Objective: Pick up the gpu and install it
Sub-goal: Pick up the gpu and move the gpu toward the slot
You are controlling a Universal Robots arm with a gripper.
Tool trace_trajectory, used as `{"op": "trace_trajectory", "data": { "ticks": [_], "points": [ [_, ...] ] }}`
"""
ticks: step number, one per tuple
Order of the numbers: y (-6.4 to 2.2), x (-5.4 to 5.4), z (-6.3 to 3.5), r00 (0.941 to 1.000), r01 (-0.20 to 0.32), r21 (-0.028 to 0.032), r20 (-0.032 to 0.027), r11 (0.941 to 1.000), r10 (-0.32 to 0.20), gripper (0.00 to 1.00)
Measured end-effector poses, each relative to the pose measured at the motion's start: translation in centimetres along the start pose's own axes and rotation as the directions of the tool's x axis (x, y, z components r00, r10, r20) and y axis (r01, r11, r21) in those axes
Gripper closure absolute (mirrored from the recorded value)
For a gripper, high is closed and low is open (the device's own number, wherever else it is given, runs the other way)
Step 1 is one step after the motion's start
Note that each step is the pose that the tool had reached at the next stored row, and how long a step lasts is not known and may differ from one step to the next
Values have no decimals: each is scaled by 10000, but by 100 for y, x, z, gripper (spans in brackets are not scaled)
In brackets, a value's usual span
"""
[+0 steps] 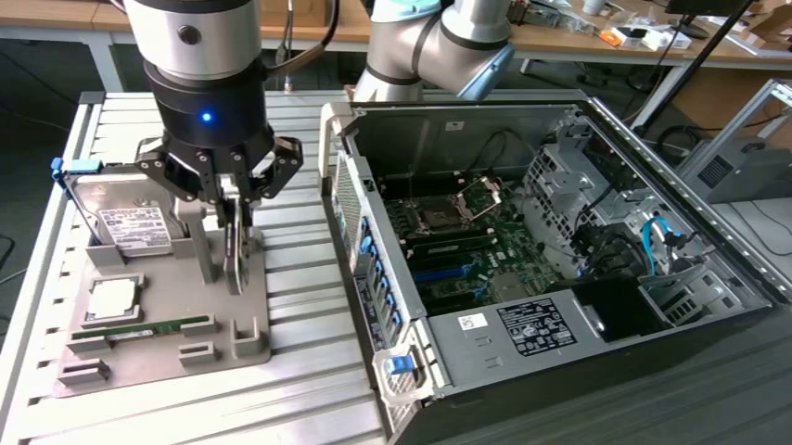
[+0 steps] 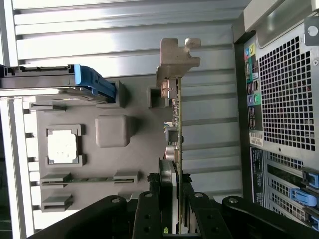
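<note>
Nearest to the wrist camera you have the gripper point(image 2: 175, 177). Its two fingers point(image 2: 167, 179) are pressed on both faces of the gpu point(image 2: 175, 124), so the claw is clamped on the card. The gpu hangs from the gripper above the gray tray point(image 2: 134, 164), and its silver bracket point(image 2: 178, 59) is at the end far from the fingers. The part of the card between the fingers is covered, so you cannot see how deep the grip goes.

In the tray you find:
- a memory stick point(image 2: 89, 178) lying in its slot
- a square processor chip point(image 2: 62, 147) in its frame
- the hard drive point(image 2: 45, 79), seen edge-on, with a blue clip point(image 2: 92, 79)

The exterior view gives you the white label of the drive, which the wrist view does not give.

Behind the tray is the slatted metal table point(image 2: 99, 40). Beside it, the wrist view shows the rear panel point(image 2: 286, 89) of the computer case, with its vent grid and coloured ports.

The exterior view looks into the open case point(image 1: 693, 213), at the exterior view's right of the tray. There you see the motherboard point(image 1: 452, 241) and blue cables point(image 1: 656, 236). The expansion slots are easy to make out.
</note>
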State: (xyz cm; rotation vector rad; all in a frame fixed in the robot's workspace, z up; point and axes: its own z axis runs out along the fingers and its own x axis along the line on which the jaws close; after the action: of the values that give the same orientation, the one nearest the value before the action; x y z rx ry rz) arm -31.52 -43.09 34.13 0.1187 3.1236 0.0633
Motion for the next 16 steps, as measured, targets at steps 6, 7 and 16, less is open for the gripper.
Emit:
{"op": "trace_trajectory", "data": {
  "ticks": [6, 7, 16],
  "points": [
    [1, 0, -41, 10000, 0, -1, 1, 10000, 0, 73],
    [2, 0, -47, 10000, 0, -1, 1, 10000, 0, 73],
    [4, -1, -91, 10000, 0, -1, 0, 10000, 0, 73]
  ]
}}
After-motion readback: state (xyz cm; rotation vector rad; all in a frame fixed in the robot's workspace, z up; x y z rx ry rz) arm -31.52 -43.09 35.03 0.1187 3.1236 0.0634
